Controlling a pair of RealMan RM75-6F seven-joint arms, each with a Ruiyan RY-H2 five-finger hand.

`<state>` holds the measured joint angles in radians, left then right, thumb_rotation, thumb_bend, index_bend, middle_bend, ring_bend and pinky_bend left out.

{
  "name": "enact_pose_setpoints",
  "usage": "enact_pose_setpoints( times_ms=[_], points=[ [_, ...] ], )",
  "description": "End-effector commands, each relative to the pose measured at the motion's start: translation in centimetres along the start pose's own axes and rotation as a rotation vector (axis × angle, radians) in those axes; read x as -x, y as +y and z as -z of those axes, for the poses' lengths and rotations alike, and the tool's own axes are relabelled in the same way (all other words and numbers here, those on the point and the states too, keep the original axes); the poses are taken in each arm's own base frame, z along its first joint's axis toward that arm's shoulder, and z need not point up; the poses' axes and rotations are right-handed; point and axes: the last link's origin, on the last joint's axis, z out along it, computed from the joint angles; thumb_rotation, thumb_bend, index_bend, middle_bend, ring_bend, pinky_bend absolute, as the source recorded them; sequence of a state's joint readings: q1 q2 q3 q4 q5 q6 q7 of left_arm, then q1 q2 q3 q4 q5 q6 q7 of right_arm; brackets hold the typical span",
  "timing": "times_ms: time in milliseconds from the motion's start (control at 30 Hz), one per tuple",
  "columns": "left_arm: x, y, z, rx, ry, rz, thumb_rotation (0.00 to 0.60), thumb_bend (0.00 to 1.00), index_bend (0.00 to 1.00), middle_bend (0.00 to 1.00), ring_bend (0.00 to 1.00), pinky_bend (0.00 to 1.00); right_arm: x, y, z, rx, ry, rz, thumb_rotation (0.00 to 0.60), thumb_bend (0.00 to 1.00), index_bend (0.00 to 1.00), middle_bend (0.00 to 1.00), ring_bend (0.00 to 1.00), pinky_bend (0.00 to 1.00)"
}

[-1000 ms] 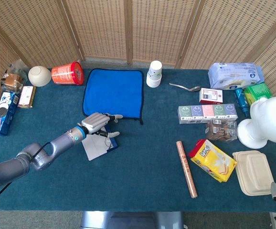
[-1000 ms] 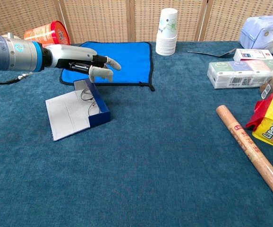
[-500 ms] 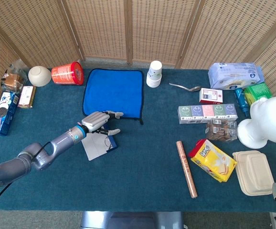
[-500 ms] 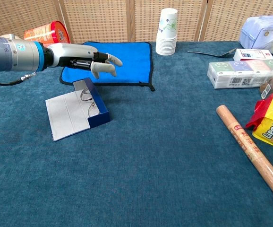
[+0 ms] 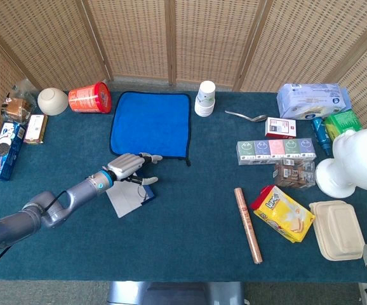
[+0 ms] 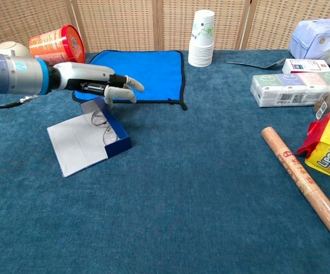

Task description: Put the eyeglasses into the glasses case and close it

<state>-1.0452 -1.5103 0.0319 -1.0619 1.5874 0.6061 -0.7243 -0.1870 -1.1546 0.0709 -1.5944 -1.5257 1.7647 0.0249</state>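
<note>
Eyeglasses (image 6: 103, 129) already lie in the open glasses case (image 6: 109, 127) on the worktop (image 6: 199, 188); they look light and fragile. Left hand (image 6: 99, 83) touches the case's back edge, fingers (image 6: 129, 84) loosely spread, holding nothing. The stiff grey lid flap (image 6: 76, 146) seems the place to grasp.

Matt teal carpet-like table cover (image 6: 199, 188), soft blue cloth (image 6: 148, 65), wicker screen (image 5: 139, 38).
</note>
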Motion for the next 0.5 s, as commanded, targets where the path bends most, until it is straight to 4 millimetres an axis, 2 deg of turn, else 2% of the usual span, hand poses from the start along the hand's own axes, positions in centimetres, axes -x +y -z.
enact_pose_setpoints(
  times_ms=[33, 100, 367, 500],
  points=[
    [0.7, -1.0, 2.3, -0.014, -0.039, -0.009, 0.102, 0.24, 0.06, 0.19, 0.12, 0.3, 0.2, -0.1, -0.1, -0.006, -0.003, -0.005, 0.6, 0.41, 0.0, 0.06, 0.09, 0.28],
    [1.4, -1.9, 5.1, -0.024, -0.047, 0.006, 0.102, 0.23, 0.06, 0.19, 0.12, 0.31, 0.6, -0.4, -0.4, -0.028, -0.015, -0.015, 0.6, 0.41, 0.0, 0.06, 0.09, 0.28],
    [2.6, -2.5, 10.5, -0.058, -0.044, 0.042, 0.097, 0.24, 0.05, 0.18, 0.12, 0.31, 1.1, -0.8, -1.1, -0.061, -0.027, -0.031, 0.6, 0.41, 0.0, 0.06, 0.09, 0.28],
    [3.4, -2.5, 12.0, -0.075, -0.056, 0.051, 0.095, 0.24, 0.05, 0.18, 0.11, 0.31, 1.2, -0.8, -1.2, -0.07, -0.029, -0.036, 0.6, 0.41, 0.0, 0.06, 0.09, 0.28]
  ],
)
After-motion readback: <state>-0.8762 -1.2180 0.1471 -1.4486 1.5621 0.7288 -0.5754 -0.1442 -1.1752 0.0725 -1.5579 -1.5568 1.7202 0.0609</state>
